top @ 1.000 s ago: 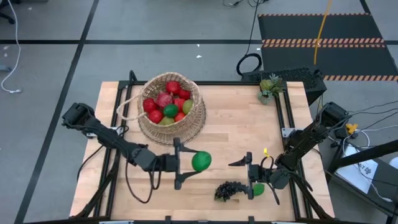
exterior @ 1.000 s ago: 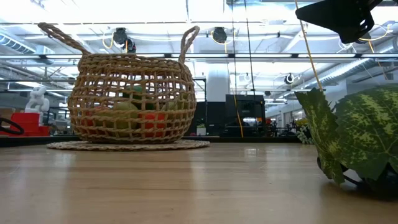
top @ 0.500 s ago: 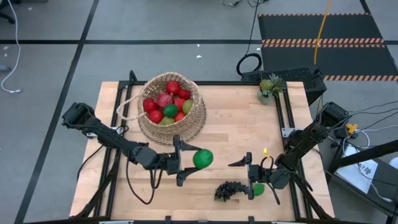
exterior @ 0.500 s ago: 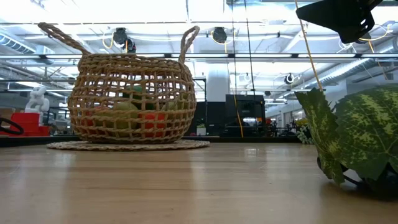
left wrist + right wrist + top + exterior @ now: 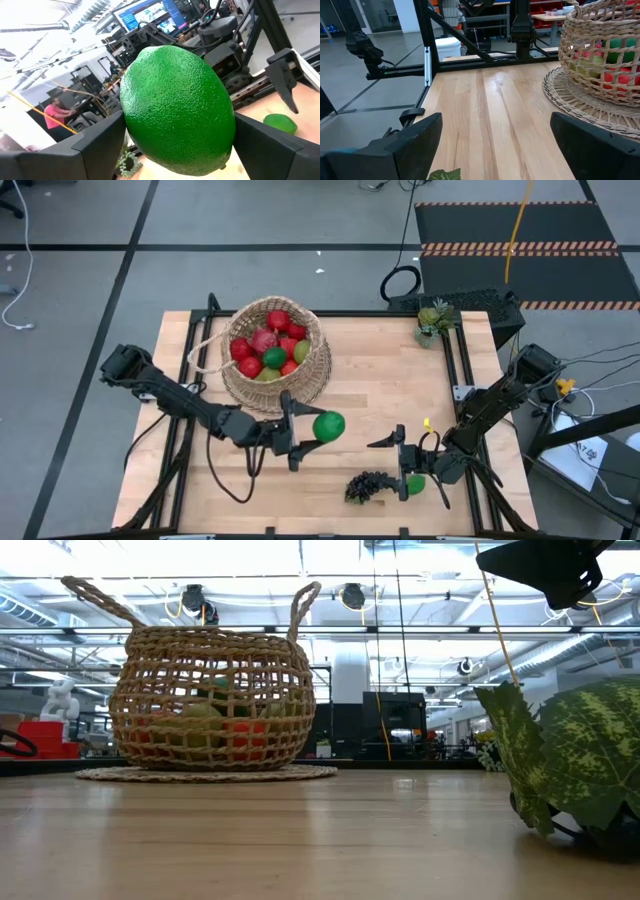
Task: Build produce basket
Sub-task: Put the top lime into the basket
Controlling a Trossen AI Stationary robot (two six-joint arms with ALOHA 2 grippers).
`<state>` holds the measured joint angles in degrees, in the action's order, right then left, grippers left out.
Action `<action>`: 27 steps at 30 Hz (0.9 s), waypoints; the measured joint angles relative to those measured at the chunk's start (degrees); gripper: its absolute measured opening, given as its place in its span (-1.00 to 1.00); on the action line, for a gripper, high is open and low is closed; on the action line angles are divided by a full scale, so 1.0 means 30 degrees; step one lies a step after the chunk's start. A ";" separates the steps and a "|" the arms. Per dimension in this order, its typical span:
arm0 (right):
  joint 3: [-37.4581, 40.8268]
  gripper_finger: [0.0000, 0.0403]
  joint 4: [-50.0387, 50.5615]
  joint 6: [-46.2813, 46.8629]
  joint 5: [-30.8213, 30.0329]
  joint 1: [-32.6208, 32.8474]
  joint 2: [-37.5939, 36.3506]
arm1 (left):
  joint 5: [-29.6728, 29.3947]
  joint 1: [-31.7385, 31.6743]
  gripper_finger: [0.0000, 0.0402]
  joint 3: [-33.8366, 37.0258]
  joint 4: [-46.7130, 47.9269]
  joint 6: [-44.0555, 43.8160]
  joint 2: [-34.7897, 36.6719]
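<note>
On the table [image 5: 360, 395], one basket [image 5: 275, 355], two limes [image 5: 328, 426].

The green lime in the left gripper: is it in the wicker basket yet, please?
Out: the green lime sits clamped in the left gripper, outside the round wicker basket.

Bright, even overhead light. Low view: ceiling fixtures blown out, basket [image 5: 210, 700] backlit, grape leaf [image 5: 575, 765] close, soft. Glare streaks on table [image 5: 490, 120] in right wrist view. Lime [image 5: 177, 110] sharp, background blurred. Shadows faint.
</note>
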<state>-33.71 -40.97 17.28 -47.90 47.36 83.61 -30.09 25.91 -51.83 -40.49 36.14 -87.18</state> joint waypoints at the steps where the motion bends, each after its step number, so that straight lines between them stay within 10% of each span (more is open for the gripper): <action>1: 0.0000 0.82 0.0000 -0.0002 0.0000 -0.0001 0.0000 | 0.0000 -0.0069 0.69 0.0000 0.0000 0.0121 0.0000; 27: 0.0000 0.82 0.0000 -0.0002 0.0000 -0.0002 0.0000 | 0.0007 -0.1398 0.67 0.0000 -0.0007 0.4639 0.0000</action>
<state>-33.71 -40.97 17.28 -47.90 47.35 83.61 -30.06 21.71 -51.83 -40.51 50.06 -87.18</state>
